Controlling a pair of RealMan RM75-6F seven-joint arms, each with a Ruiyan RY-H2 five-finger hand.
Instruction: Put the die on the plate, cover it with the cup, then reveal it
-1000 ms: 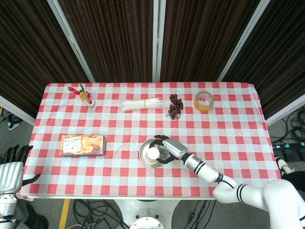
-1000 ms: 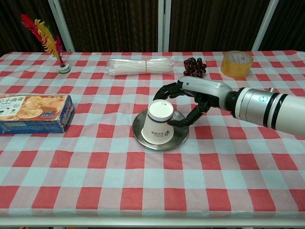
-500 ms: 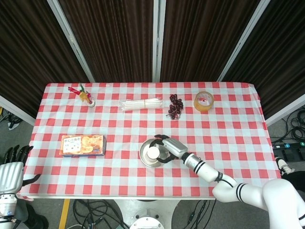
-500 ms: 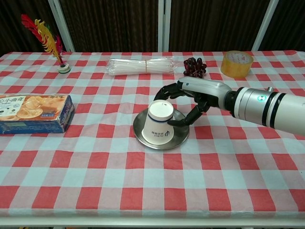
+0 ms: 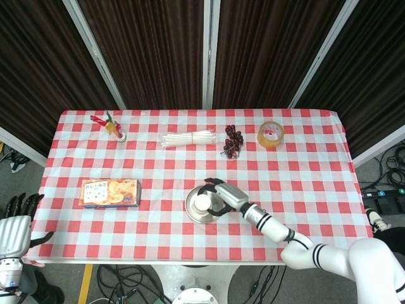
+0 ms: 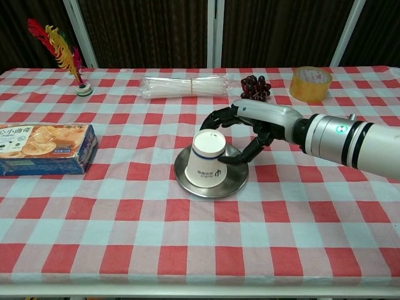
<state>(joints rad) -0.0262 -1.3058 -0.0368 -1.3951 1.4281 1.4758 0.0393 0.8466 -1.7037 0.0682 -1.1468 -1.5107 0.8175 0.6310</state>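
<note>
Upside down on the metal plate [image 6: 232, 185], the white paper cup [image 6: 207, 160] sits at the near middle of the red-and-white checked table [image 6: 187, 231], its base facing up and a dark band running around its upper part. No die shows in either view. The right hand [image 6: 250, 130] reaches in from the robot's right, its dark fingers [image 6: 220, 119] curled around the far side of the cup and its thumb beside the cup's band; whether the fingers actually press the paper cannot be told, so the grip stays uncertain. From the head view, the same cup [image 5: 202, 201] and right hand [image 5: 226, 197] appear above the plate [image 5: 191, 209].

Well to the left lies a biscuit box [image 6: 44, 148]. Along the far edge stand a feathered shuttlecock [image 6: 62, 53], a bundle of clear straws [image 6: 187, 86], a cluster of dark grapes [image 6: 254, 87] and a roll of yellow tape [image 6: 310, 84].

Off the table's left corner, the left hand [image 5: 16, 221] hangs with fingers spread, holding nothing.
</note>
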